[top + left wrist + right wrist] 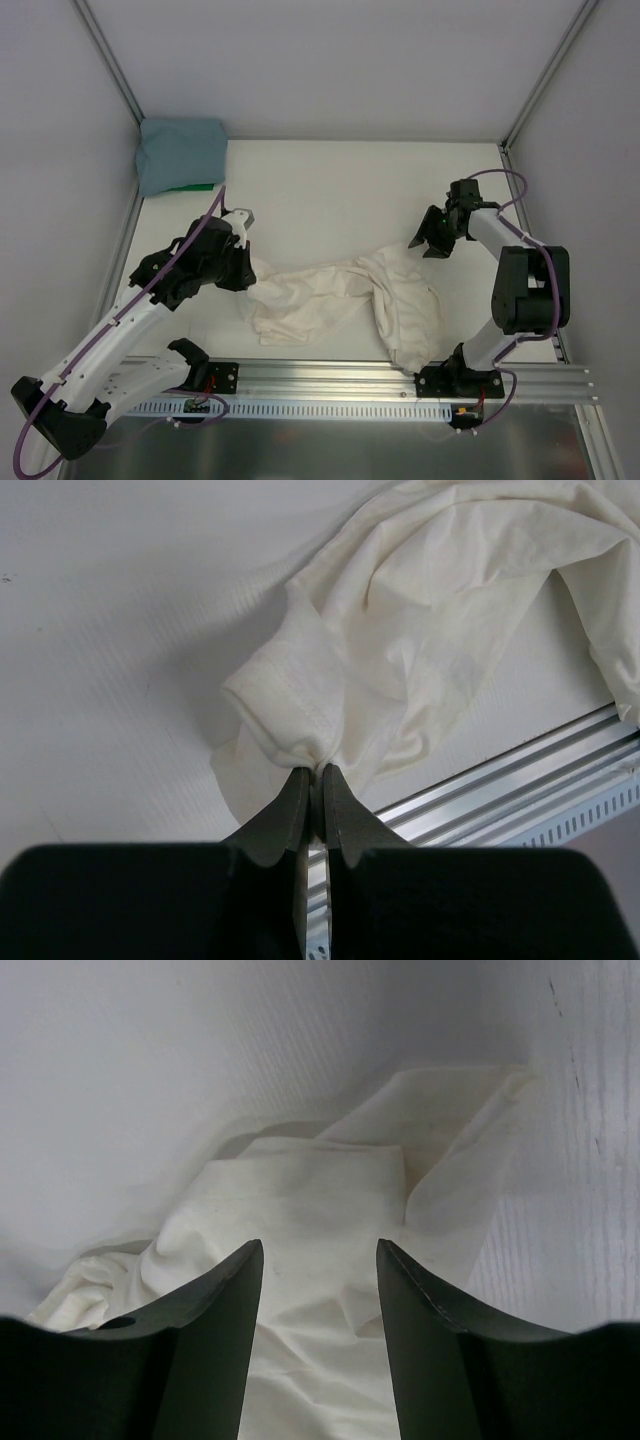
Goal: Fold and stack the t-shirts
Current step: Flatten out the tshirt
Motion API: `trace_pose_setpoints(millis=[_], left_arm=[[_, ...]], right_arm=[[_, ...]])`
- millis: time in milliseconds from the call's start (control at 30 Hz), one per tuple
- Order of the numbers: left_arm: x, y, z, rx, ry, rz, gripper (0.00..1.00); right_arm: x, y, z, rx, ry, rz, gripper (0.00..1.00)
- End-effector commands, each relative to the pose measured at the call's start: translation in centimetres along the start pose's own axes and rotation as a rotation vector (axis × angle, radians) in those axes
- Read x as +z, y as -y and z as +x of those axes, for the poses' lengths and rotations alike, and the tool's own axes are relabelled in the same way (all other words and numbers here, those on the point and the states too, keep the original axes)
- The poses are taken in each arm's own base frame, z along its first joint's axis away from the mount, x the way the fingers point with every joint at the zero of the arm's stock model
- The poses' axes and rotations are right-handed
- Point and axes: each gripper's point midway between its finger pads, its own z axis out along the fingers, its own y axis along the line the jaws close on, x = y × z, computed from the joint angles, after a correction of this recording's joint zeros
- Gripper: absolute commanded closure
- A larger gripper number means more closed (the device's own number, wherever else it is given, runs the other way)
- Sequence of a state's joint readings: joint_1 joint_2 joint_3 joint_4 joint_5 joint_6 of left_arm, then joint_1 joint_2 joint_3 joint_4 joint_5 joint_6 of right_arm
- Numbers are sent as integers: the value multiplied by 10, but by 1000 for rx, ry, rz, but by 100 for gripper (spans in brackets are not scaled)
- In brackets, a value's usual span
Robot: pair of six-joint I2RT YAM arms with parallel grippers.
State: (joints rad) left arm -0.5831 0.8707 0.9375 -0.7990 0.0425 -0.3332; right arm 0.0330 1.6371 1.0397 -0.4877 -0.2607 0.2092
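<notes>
The off-white cream cloth t-shirt (340, 300) lies crumpled between the left gripper (312, 771), clenched on a bunched edge, and the right gripper (320, 1247), hanging parted over its other end, seemingly empty. Light and limp, it wants pinching at hems.

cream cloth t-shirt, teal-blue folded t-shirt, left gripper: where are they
cream cloth t-shirt (330, 290): top view, bunched middle
teal-blue folded t-shirt (180, 155): top view, centre
left gripper (314, 772): left wrist view, between shut fingertips

I can't name the green thing (195, 187), mostly hidden under the teal t-shirt (180, 152). The cream t-shirt (450, 600) runs off both wrist views.
</notes>
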Motion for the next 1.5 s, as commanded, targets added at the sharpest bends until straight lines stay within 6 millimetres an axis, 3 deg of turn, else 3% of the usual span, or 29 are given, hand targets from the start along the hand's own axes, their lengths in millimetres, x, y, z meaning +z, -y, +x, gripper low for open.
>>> trace_pose_setpoints(millis=[0,400,900,1200,1333,1467], left_arm=[[0,-4,-1,4,10,-21,100],[2,-4,0,2,6,-20,100],[-2,-7,3,4,12,-31,100],[-1,-7,3,5,15,-30,100],[-1,-7,3,4,16,-31,100],[-1,-7,4,7,13,-29,100]], right_arm=[[1,-8,-19,17,26,-28,47],[6,11,-25,57,31,21,48],[20,17,-22,84,-2,21,48],[37,15,-18,111,-36,-9,73],[41,12,-18,115,-38,-32,99],[27,1,-26,105,-4,-71,100]])
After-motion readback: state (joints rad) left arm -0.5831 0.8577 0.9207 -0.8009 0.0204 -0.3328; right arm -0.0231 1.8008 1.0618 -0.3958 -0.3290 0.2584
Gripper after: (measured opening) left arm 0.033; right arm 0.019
